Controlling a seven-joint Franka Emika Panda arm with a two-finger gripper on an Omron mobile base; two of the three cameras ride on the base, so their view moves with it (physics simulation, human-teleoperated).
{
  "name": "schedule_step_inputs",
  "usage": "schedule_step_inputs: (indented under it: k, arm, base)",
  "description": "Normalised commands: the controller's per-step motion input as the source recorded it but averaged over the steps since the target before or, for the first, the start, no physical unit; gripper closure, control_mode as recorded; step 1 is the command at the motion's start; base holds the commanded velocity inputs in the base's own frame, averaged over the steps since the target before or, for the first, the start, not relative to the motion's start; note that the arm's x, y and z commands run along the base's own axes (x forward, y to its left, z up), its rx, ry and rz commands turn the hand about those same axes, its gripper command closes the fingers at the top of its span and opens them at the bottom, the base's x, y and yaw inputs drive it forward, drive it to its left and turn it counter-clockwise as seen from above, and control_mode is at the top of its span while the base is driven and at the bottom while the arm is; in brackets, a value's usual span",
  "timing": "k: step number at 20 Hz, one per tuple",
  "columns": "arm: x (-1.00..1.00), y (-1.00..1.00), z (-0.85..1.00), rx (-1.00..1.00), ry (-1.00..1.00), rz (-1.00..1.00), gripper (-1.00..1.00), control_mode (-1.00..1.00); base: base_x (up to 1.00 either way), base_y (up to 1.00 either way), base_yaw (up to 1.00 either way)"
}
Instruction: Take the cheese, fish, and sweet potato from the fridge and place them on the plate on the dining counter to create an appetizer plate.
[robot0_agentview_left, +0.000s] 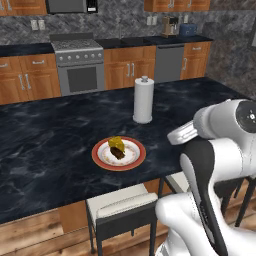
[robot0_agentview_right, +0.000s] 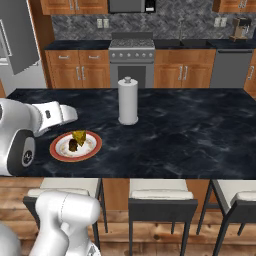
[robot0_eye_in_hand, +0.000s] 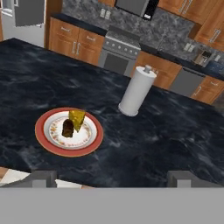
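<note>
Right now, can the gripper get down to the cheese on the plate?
Probably yes: the cheese sits uncovered on the plate, the open gripper faces it, and the paper towel roll stands off to one side.

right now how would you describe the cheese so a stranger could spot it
Find the black stone island, then the red-rimmed plate near the paper towel roll. The cheese is the yellow wedge, leaning against a dark brown lump.

Wooden cabinets (robot0_agentview_left: 127, 67) under grey stone backsplash (robot0_agentview_right: 80, 24); steel stove (robot0_agentview_left: 79, 65); white-cushioned stools (robot0_agentview_right: 161, 202) on plank floor (robot0_agentview_left: 30, 232).
</note>
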Motion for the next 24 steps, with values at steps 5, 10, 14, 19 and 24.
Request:
schedule_step_inputs:
  k: [5, 10, 14, 19, 24]
  arm:
    - [0.0, 0.0, 0.0, 0.0, 0.0, 0.0, -1.0, 1.0]
    - [0.0, 0.0, 0.0, 0.0, 0.0, 0.0, -1.0, 1.0]
    - [0.0, 0.0, 0.0, 0.0, 0.0, 0.0, -1.0, 1.0]
    - [0.0, 0.0, 0.0, 0.0, 0.0, 0.0, -1.0, 1.0]
    - [0.0, 0.0, 0.0, 0.0, 0.0, 0.0, -1.0, 1.0]
  base:
    - [-0.18, 0.0, 0.0]
    - [-0.92, 0.0, 0.0]
    - [-1.0, 0.01, 0.02]
    - [-0.98, 0.25, 0.05]
    - [-0.23, 0.9, 0.01]
